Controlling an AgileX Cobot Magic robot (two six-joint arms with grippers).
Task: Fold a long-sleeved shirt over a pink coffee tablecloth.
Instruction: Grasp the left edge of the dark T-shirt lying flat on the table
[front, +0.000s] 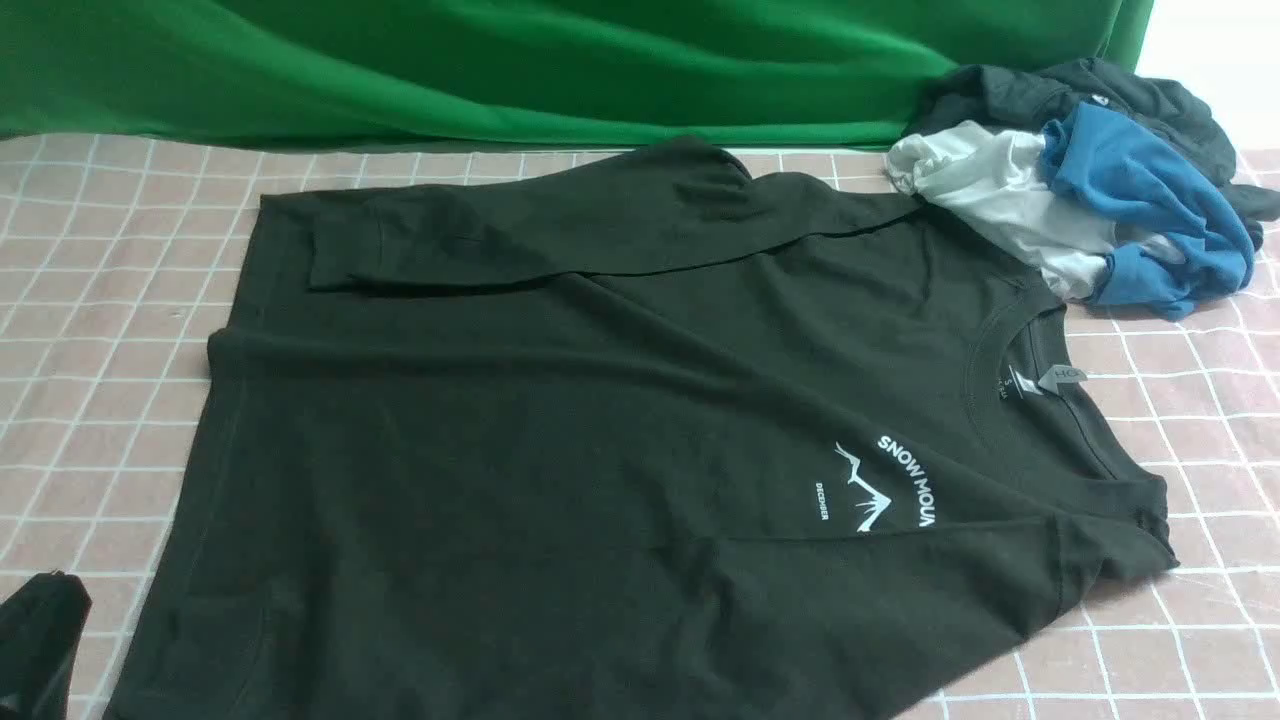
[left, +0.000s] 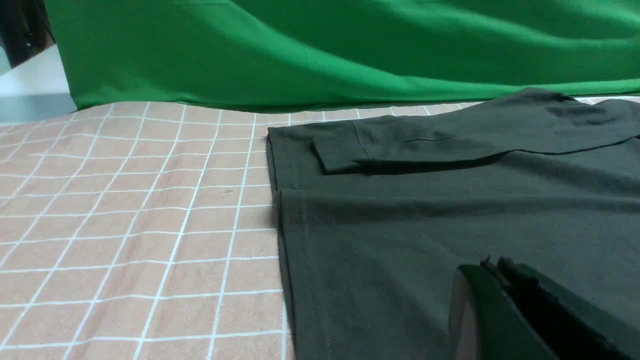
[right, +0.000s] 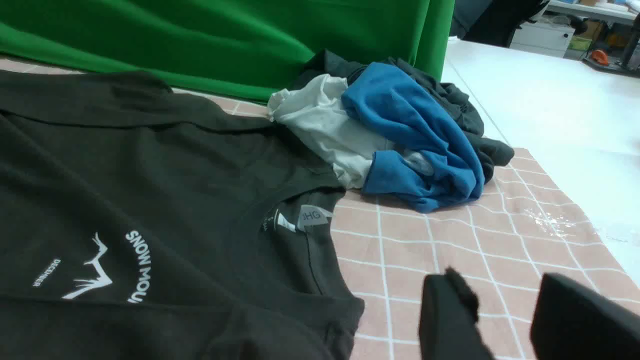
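Note:
The black long-sleeved shirt (front: 600, 420) lies spread flat on the pink coffee tablecloth (front: 100, 300), collar to the right, hem to the left. Its far sleeve (front: 520, 240) is folded across the body, and the near sleeve lies folded over the chest below the white mountain print (front: 880, 485). In the left wrist view my left gripper (left: 492, 264) is shut with nothing in it, hovering over the shirt (left: 450, 210) near the hem. My right gripper (right: 505, 295) is open over bare tablecloth (right: 450, 240), just beside the shirt's shoulder (right: 320, 310).
A pile of blue, white and dark grey garments (front: 1100, 200) sits at the back right, touching the shirt's far shoulder. A green cloth (front: 500, 70) hangs along the back. A bare white tabletop (right: 550, 110) runs past the tablecloth's right edge.

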